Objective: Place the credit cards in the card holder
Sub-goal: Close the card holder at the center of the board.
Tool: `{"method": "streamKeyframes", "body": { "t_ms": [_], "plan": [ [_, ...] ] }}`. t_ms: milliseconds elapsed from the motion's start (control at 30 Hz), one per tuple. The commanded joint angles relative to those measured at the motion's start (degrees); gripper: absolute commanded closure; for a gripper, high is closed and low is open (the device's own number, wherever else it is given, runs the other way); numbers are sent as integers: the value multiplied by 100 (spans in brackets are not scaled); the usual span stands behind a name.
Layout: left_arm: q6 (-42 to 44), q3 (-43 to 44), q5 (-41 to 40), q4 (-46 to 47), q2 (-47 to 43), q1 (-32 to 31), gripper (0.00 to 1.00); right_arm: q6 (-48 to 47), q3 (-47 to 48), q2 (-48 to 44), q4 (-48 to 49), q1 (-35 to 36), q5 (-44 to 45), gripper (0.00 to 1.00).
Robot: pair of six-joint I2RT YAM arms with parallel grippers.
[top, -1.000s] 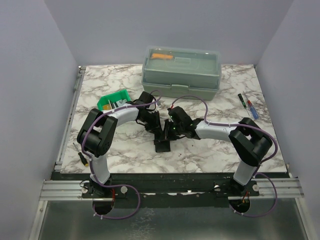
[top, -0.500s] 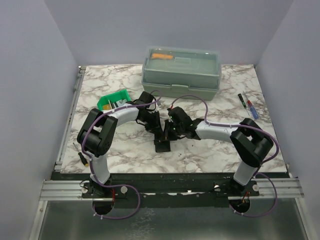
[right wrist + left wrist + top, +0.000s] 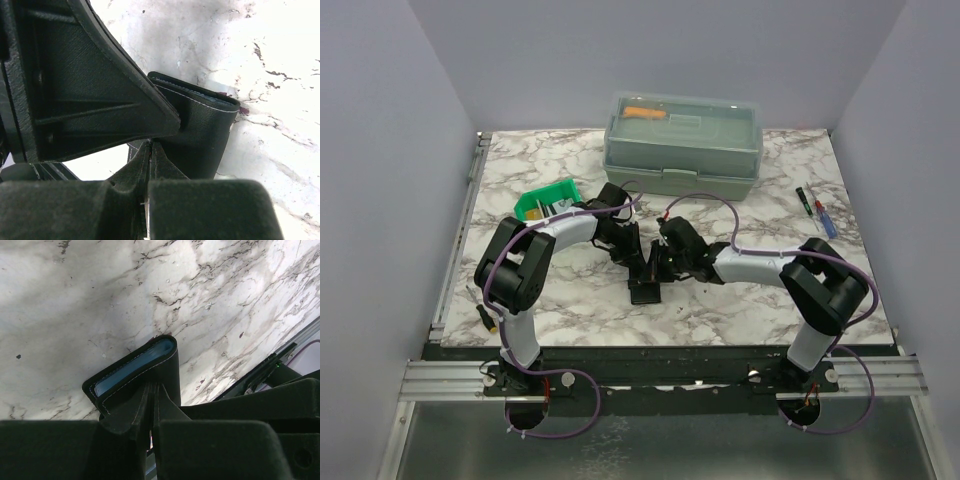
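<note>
The card holder point(image 3: 644, 292) is a black folding wallet held just above the marble at the table's middle, between both arms. My left gripper point(image 3: 633, 262) comes in from the left and my right gripper point(image 3: 654, 268) from the right. In the left wrist view the left gripper point(image 3: 152, 390) is shut on a leaf of the card holder point(image 3: 165, 365), whose bluish pocket shows. In the right wrist view the right gripper point(image 3: 150, 147) is pinched on another leaf of the card holder point(image 3: 207, 135). No credit cards show clearly.
A big grey-green lidded toolbox point(image 3: 683, 143) stands at the back. A small green bin point(image 3: 548, 200) with pale flat bits sits back left of the grippers. Pens point(image 3: 817, 212) lie at the right edge and a small tool point(image 3: 485, 315) at the left edge.
The right arm's forearm has shifted slightly toward the near edge. Both grips and the card holder's place look the same.
</note>
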Motion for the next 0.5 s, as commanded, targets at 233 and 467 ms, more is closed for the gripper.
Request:
{"method": "streamKeyframes", "body": {
  "t_ms": [233,467],
  "plan": [
    [208,29,-276,-136,107,44,94,-141,-784,219,-709,-183,737,100],
    [232,12,-289,-162,99,54,94,-157,-622,359,-1133,-258,1023,100]
  ]
}}
